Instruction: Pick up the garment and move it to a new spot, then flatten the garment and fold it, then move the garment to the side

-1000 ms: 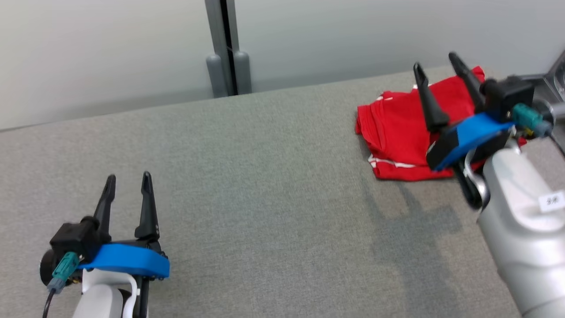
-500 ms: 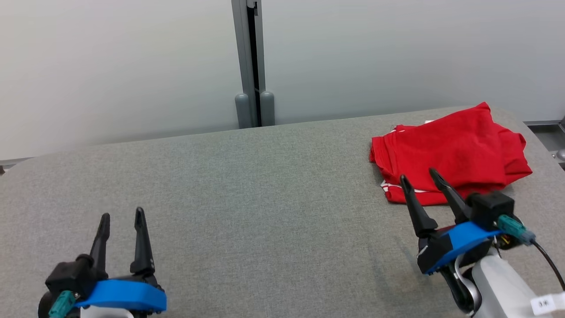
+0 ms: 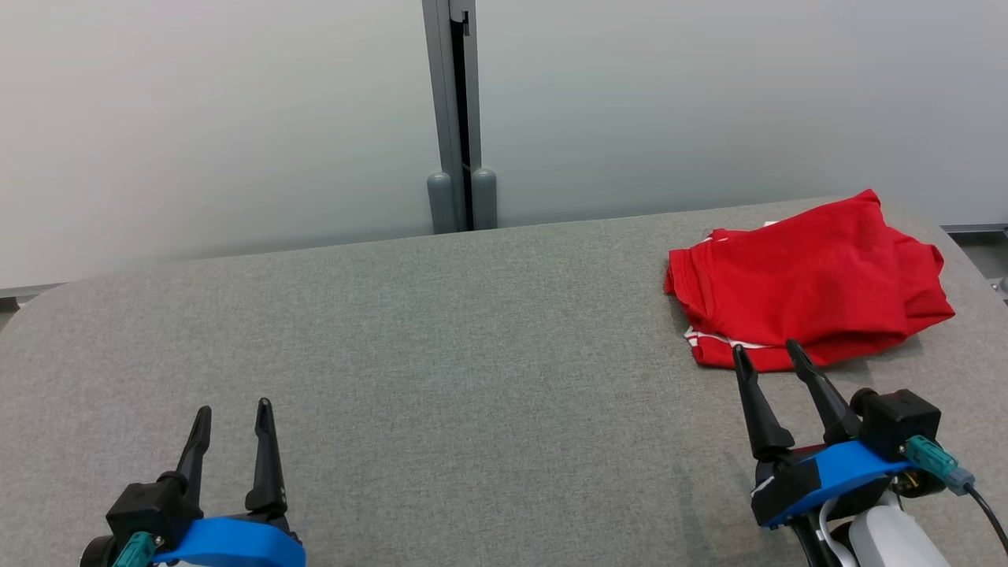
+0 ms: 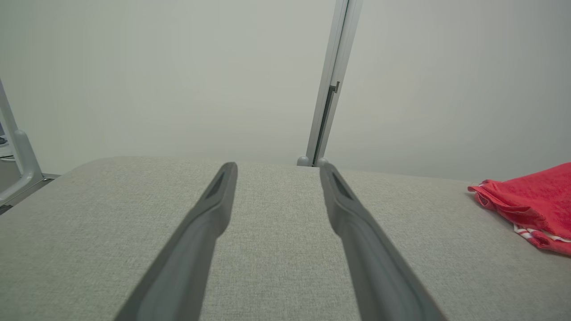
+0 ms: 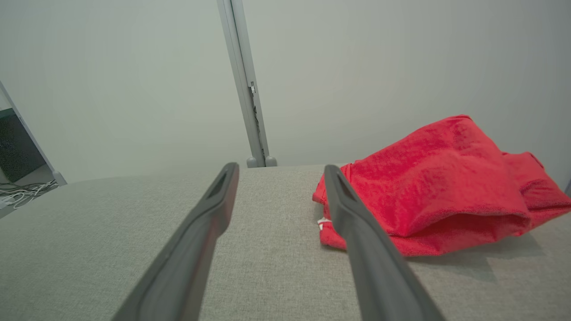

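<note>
**Asker:** Start from your left. What is your left pincer [image 3: 235, 406] doing?

**Me:** It hangs low over the near left of the desk [image 3: 472, 354], fingers apart, nothing between them. Ahead of it there is only grey cloth surface. From its own wrist camera, the garment [image 3: 803, 276] is just a red sliver far off to the right.

**Asker:** And the middle of the desk?

**Me:** Bare.

**Asker:** Then your right side?

**Me:** My right pincer [image 3: 765, 347] is also spread and empty, its tips pointing away from me, just short of the garment's near hem. I can't say for sure that they are clear of the cloth, though I judge they are.

**Asker:** Where exactly does the garment lie?

**Me:** At the far right corner of the desk, a folded red bundle with white stripes showing along its near edge. Its long axis runs across me, left to right, slightly slanted. From my right pincer it sits ahead and a little rightward.

**Asker:** So which arm takes it?

**Me:** The right one, easily; the left is well apart from it. It looks folded and set aside already, I'd say.
</note>
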You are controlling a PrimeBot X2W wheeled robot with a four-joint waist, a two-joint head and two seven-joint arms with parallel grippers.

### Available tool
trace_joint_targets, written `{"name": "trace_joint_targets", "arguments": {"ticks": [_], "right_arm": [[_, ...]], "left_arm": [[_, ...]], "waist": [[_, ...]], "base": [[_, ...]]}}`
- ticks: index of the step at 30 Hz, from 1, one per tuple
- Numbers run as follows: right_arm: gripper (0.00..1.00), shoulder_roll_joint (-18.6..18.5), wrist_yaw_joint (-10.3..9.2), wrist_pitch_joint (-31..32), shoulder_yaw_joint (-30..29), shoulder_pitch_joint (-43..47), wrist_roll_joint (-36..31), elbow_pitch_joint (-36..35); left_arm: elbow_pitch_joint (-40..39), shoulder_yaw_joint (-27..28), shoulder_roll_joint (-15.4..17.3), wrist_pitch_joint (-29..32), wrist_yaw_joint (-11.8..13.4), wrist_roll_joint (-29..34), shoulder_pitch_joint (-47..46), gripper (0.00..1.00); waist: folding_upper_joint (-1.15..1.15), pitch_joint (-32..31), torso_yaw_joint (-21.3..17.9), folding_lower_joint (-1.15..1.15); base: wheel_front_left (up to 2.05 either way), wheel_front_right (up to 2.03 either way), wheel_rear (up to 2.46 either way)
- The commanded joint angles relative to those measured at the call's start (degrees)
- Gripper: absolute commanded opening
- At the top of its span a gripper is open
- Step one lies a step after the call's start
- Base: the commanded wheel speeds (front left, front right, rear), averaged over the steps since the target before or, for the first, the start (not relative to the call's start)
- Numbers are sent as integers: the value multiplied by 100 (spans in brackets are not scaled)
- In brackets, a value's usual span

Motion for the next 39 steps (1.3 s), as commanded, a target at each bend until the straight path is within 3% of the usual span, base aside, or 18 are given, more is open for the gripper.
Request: {"name": "trace_joint_targets", "arguments": {"ticks": [1,14,15,19,39], "right_arm": [[100,17,1,-23,-11,62,-44,24],[100,61,1,-24,50,-10,51,161],[0,52,0,3,51,-2,33,167],[0,89,0,40,60,134,64,336],[0,213,0,564,-324,249,1865,15]], "left_arm": [[27,0,-2,-13,-32,6,-10,100],[76,75,-70,-13,-123,97,-47,100],[106,58,-76,1,-93,65,-2,0],[304,60,-130,51,-94,22,141,0],[119,218,-176,574,-119,-1894,-24,0]], "waist": [[0,-6,0,0],[0,-23,-20,0],[0,-27,-12,1],[0,-26,-8,1],[0,7,56,0]], "base": [[0,0,0],[0,0,0],[0,0,0],[0,0,0],[0,0,0]]}}
